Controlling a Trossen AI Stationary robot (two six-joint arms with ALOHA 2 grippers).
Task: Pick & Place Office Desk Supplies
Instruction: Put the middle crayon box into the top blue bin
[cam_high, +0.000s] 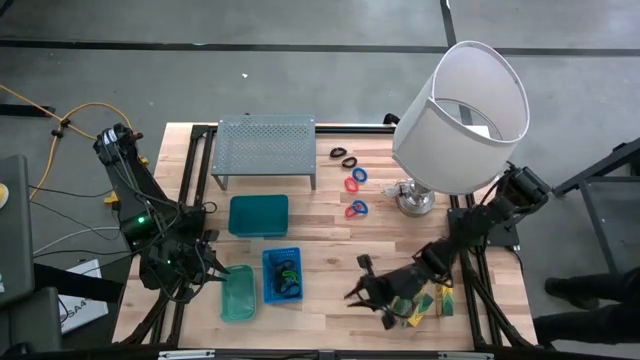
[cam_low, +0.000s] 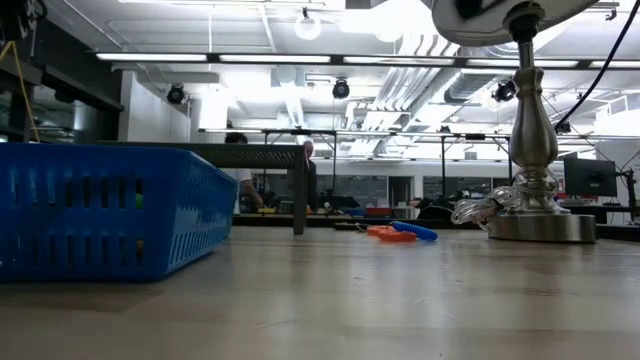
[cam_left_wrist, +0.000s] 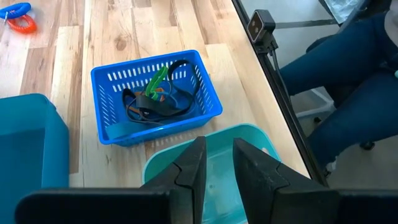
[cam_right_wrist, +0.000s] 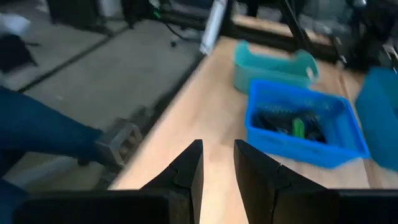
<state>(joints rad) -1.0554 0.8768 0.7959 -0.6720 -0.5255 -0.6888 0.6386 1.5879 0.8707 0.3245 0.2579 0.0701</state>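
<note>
The right gripper (cam_high: 375, 293), jaws narrow and empty, is hovering near the table's front edge beside yellow-green packets (cam_high: 415, 305).

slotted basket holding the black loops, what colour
Blue; the slotted basket shows best in the left wrist view.

My left arm folds down the left side of the high view, its wrist bent low at the lower left; my left gripper (cam_left_wrist: 216, 163) points to the right with its two dark fingers (cam_left_wrist: 193, 165) held a narrow gap apart, nothing between them. My right arm reaches in from the right edge of that view, slanting down toward the bottom centre; my right gripper (cam_right_wrist: 217, 167) hangs there, fingers (cam_right_wrist: 250, 167) likewise parted by a slim gap, gripping nothing.
</note>
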